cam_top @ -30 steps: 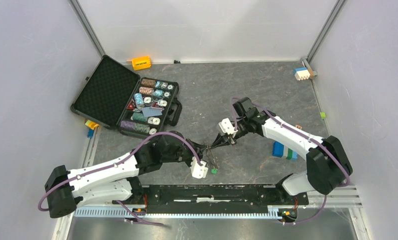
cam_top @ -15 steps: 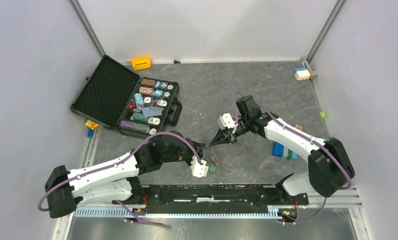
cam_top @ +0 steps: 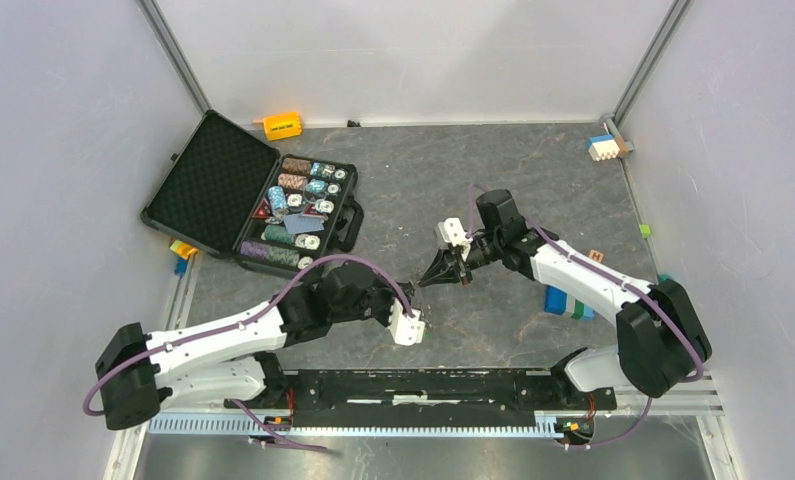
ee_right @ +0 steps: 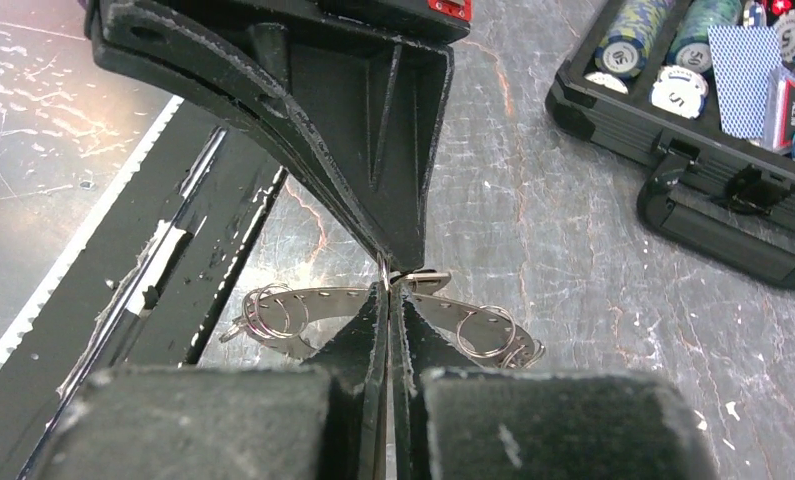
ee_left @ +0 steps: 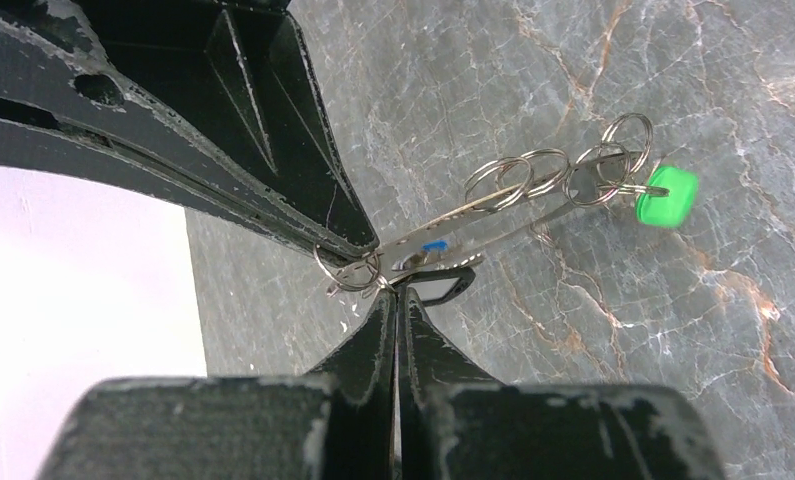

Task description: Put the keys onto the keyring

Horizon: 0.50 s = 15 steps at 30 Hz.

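Observation:
Both grippers meet above the table's middle front. The keyring (ee_left: 513,222) is a flat grey metal band with holes, seen edge-on in the left wrist view and as a curved band in the right wrist view (ee_right: 313,300). Several wire split rings (ee_left: 503,175) hang on it, with the green key head (ee_left: 666,195) at its far end and a blue bit (ee_left: 434,245) near the jaws. My left gripper (ee_left: 398,295) (cam_top: 414,290) is shut at the keyring's near end, beside a black loop (ee_left: 453,288). My right gripper (ee_right: 388,288) (cam_top: 422,283) is shut on a thin split ring (ee_left: 348,272).
An open black case (cam_top: 208,185) with poker chips (cam_top: 298,205) stands at the back left; its handle shows in the right wrist view (ee_right: 733,235). Blue and green blocks (cam_top: 565,300) lie right of the grippers. An orange block (cam_top: 282,125) and a white block (cam_top: 603,147) lie at the back. A black rail (cam_top: 423,385) runs along the near edge.
My left wrist has shifted slightly right. The keyring and green key are now harder to see below it from above. My right gripper has shifted slightly towards the back, still tip to tip with the left.

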Motion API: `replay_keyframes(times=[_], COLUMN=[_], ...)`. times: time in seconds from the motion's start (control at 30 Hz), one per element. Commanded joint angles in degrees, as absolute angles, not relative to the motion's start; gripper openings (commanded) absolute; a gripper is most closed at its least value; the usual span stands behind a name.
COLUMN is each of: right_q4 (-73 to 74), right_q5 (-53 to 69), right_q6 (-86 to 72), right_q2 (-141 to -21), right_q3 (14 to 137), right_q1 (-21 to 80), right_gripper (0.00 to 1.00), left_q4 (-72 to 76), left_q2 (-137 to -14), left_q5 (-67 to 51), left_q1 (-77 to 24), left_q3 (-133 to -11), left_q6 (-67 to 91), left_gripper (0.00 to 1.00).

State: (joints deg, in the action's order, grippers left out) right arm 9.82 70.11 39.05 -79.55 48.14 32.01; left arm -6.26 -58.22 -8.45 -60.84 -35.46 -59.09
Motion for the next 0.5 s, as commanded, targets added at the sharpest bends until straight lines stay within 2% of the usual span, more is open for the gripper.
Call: replay_keyframes(times=[0.0,0.17,0.47], right_q4=[1.76,1.25,0.79], right_q5=[71.14,70.80,70.51], right_q6=[34.87,34.71,34.46], right_q2=[-77.50,-77.09,-76.82], right_q3=[48.47,48.08,47.71], right_q1=[31.79,31.84,31.82], right_gripper=[0.00,0.00,0.00], left_q4=[-1.40,-1.39,-2.86], left_q2=[-59.87,-60.54,-60.77], left_q5=[-7.96,-6.95,-6.87], left_q1=[-61.37,-61.37,-61.40], left_q3=[-38.48,-39.41,-41.36], left_q6=[-54.10,-52.60,-50.79], left_gripper=[0.02,0.04,0.19])
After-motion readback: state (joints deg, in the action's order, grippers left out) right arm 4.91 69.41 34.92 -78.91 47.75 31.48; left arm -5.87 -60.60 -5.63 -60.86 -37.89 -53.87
